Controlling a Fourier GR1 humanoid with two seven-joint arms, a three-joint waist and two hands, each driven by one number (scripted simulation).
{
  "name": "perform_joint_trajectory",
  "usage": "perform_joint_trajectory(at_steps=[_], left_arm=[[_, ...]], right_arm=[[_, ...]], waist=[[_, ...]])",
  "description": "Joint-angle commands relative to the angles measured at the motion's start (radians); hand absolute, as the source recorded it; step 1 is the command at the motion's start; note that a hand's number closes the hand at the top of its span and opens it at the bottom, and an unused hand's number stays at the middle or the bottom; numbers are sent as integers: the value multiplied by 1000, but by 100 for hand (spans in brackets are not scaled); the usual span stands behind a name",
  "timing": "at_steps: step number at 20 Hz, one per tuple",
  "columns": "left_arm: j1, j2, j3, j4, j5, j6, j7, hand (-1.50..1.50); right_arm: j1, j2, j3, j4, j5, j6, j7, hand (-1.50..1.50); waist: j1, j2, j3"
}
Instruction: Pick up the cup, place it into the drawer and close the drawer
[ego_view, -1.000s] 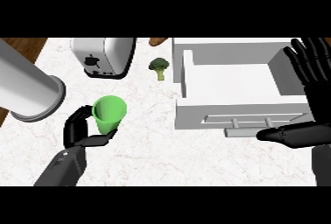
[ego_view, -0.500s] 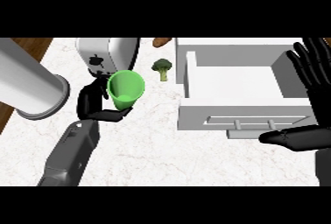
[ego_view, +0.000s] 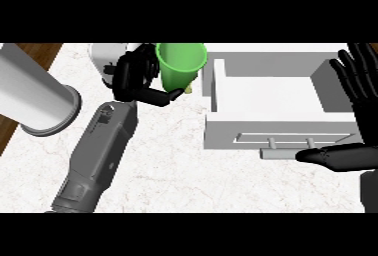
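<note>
Lifted higher and carried rightward since a moment ago, the green plastic cup (ego_view: 179, 66) now sits at the upper centre of the frame, just beside the open white drawer (ego_view: 277, 117), with the left hand (ego_view: 136, 77) curled around it. At the right edge, the right hand (ego_view: 360, 82) rests with fingers straight above the marble counter (ego_view: 177, 165).

Left hand (ego_view: 135, 79) fingers curled; right hand (ego_view: 363, 82) spread, upright.
</note>
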Motion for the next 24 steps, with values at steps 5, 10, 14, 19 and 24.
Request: perform_joint_trajectory(at_steps=[5,10,14,19,24], left_arm=[[-232,-17,-134,-75,63,199,298,150],[-360,-17,-264,92,148,371,337,150],[-484,-17,-252,212,153,365,444,150],[-549,-17,-308,384,151,421,435,150],[-524,-17,-403,454,200,334,476,150]], right_arm=[[-61,-5,-12,88,35,-10,-62,-150],[8,45,60,45,67,-9,-79,-150],[-28,6,3,64,14,15,-77,-150],[-54,0,8,108,11,33,-94,-150],[-81,5,38,67,1,43,-66,-150]], waist=[[-10,7,0],[-49,13,0],[-47,16,0],[-78,30,1],[-145,43,1]])
